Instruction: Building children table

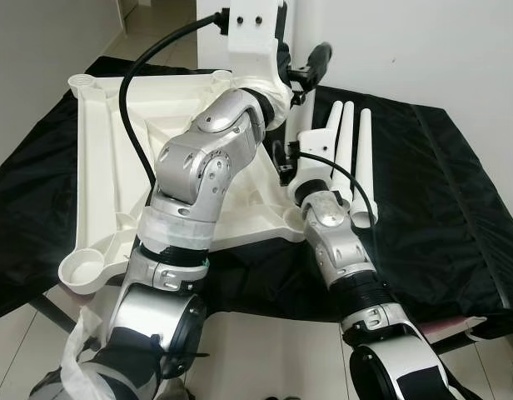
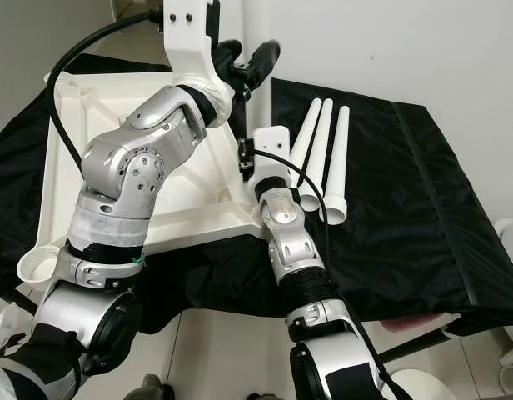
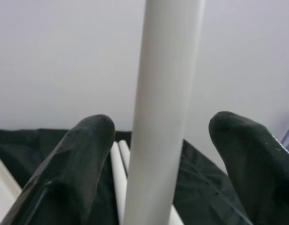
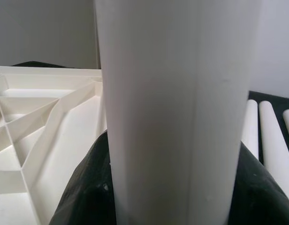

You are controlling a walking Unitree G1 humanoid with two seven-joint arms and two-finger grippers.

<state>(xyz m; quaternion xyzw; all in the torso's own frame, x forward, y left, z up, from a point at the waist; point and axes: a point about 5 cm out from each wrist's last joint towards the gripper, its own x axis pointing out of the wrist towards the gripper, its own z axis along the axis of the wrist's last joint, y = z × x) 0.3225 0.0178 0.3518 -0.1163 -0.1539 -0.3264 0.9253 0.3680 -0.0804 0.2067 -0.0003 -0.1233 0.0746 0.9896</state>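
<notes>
White smooth leg (image 4: 175, 112) gripped by right tool (image 4: 172, 187).

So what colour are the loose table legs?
White, clearest in the right eye view: table legs.

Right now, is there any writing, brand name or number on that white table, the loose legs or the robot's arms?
None can be read. The upturned white tabletop, the upright leg, the three loose legs on the black cloth and both silver arms show no print, label or number.
</notes>
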